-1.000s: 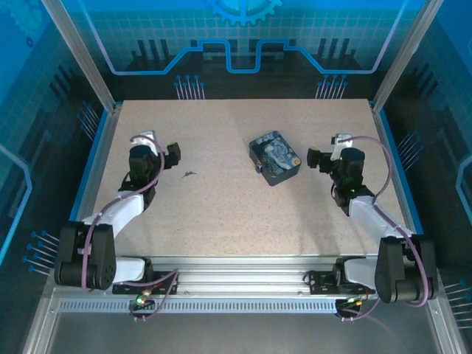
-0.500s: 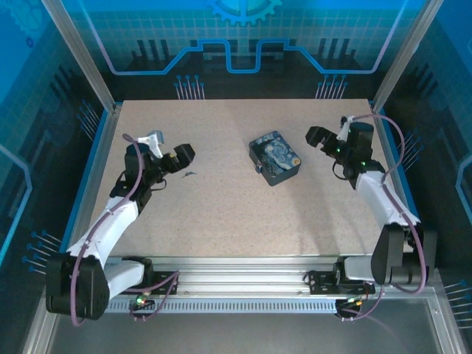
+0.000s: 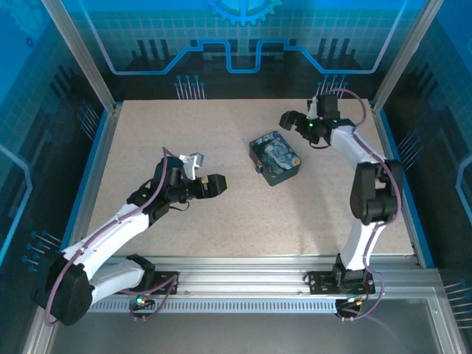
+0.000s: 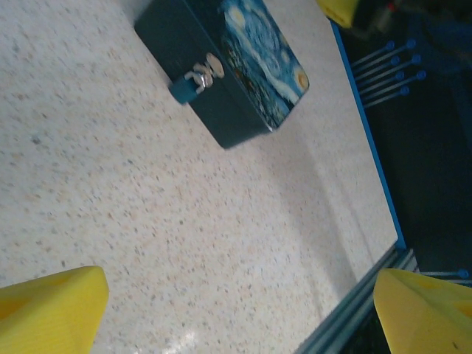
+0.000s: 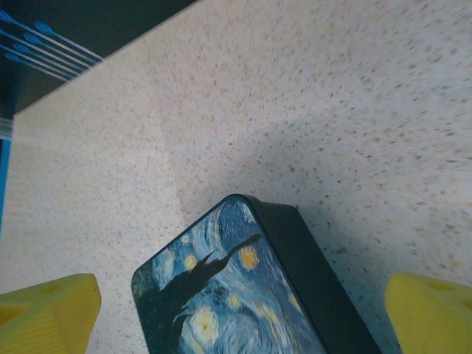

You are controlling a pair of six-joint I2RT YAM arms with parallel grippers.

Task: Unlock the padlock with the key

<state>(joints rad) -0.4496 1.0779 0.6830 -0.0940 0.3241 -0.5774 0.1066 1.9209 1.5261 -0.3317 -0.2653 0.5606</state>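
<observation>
Box (image 3: 274, 157) frame centre, padlock (image 4: 193, 80) on its lower-left side. Left gripper (image 3: 216, 184) spread wide, empty, lower left of box; right gripper (image 3: 297, 125) same, upper right. Risk: keyless approach bumps box, swings padlock out of reach.

— What do we have to work on here?
— A speckled beige surface (image 3: 243, 214), with a blue rim down its left and right sides.
— And what do we see lying on it?
— One dark box (image 3: 274, 158) with a painted night-sky lid, flat, right of the middle, turned askew to the edges. A small blue padlock (image 4: 184, 87) hangs at its side wall; we cannot tell whether it touches the surface.
</observation>
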